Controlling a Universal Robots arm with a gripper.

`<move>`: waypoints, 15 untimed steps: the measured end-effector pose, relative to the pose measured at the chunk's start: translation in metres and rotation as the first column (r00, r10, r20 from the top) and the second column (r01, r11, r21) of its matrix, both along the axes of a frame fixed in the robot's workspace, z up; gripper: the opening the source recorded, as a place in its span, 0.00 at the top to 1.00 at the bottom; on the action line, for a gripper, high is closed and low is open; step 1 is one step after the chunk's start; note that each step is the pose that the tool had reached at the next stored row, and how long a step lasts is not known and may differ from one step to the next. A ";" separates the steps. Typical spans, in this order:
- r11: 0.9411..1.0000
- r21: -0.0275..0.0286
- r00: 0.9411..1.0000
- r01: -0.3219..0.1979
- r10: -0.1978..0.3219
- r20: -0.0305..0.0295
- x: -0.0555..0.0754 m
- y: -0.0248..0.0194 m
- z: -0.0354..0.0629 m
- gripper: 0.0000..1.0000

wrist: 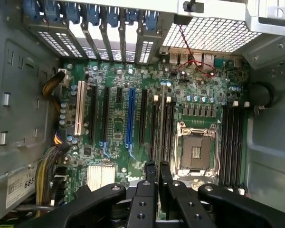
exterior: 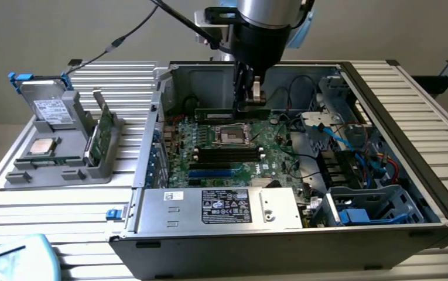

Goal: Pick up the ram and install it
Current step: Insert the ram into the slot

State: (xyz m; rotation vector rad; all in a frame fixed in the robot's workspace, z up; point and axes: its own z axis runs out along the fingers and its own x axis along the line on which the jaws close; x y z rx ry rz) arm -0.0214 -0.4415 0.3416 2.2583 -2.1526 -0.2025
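**While the ram hangs in the air, the job is half done**

Though the pick-up looks finished, nothing is seated yet. The claw (exterior: 253,104) is clamped on the ram (exterior: 224,112), gripping the narrow green stick partway along its top edge and holding it level inside the open computer case (exterior: 411,117). The stick hangs above the motherboard (exterior: 232,146) and touches none of it. In the wrist view the claw (wrist: 157,165) hangs over the pair of black memory slots (wrist: 164,128) just beside the CPU socket (wrist: 195,151), and runs along the same line as them (a promising alignment, by my reading). The slots in front of the socket (exterior: 228,155) look unfilled. What remains is lowering the stick and pressing it home. On the surface (exterior: 52,205) outside the case, a grey holder (exterior: 60,167) carries a taller green card (exterior: 99,137).
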 end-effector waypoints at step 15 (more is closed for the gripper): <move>0.999 -0.028 0.999 0.035 -0.035 -0.001 0.001 0.0116 -0.0216 0.86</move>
